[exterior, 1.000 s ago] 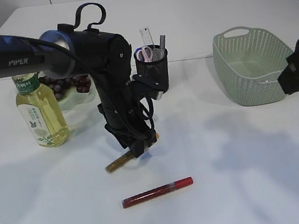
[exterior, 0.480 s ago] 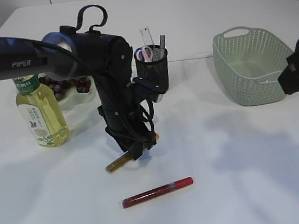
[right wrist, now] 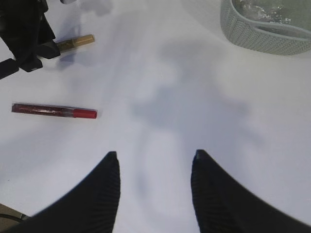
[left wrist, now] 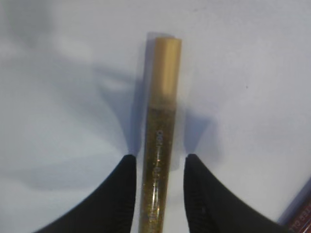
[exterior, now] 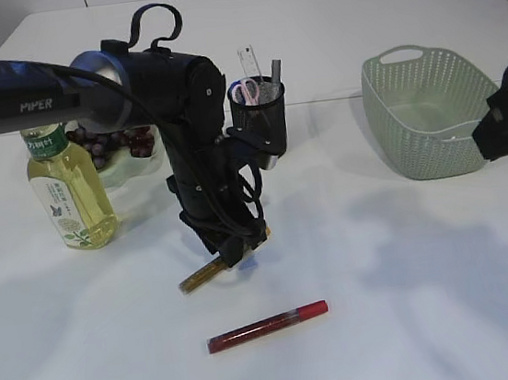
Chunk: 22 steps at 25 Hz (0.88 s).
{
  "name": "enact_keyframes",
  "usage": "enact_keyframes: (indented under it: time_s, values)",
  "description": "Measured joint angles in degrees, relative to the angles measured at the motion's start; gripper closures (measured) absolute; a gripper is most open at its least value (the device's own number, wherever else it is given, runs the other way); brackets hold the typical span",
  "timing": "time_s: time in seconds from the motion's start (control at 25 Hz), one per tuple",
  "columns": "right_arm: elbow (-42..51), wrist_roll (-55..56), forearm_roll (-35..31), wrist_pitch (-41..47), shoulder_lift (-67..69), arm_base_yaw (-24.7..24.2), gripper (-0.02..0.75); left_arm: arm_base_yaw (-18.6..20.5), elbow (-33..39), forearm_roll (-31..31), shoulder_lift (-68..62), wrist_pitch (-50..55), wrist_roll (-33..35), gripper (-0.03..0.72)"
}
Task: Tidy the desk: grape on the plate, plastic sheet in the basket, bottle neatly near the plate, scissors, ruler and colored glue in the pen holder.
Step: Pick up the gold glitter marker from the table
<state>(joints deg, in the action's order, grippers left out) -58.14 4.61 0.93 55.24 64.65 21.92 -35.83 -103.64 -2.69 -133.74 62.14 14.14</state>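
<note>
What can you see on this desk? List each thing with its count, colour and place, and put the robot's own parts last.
Gold glue pen: one, gold glitter, mid-desk, between the left fingers.
Red glue pen: one, red, lying at the front of the desk.
Bottle: one, yellow drink, green label, far left.
Plate: one, pale green, behind the bottle.
Grapes: one bunch, dark purple, on the plate.
Pen holder: one, black mesh, rear centre, with pink-handled scissors and a clear ruler inside.
Basket: one, pale green, right.
Left gripper: black, part open around the gold glue pen.
Right gripper: black, open, above bare desk.
</note>
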Motion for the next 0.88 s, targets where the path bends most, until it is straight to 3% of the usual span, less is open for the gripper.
enact_keyframes:
  time_s: [0.88]
  values:
    - [0.0, 0.0, 0.0, 0.0, 0.0, 0.0, 0.353, 0.0, 0.0, -0.2, -1.0, 0.5, 0.0, 0.453]
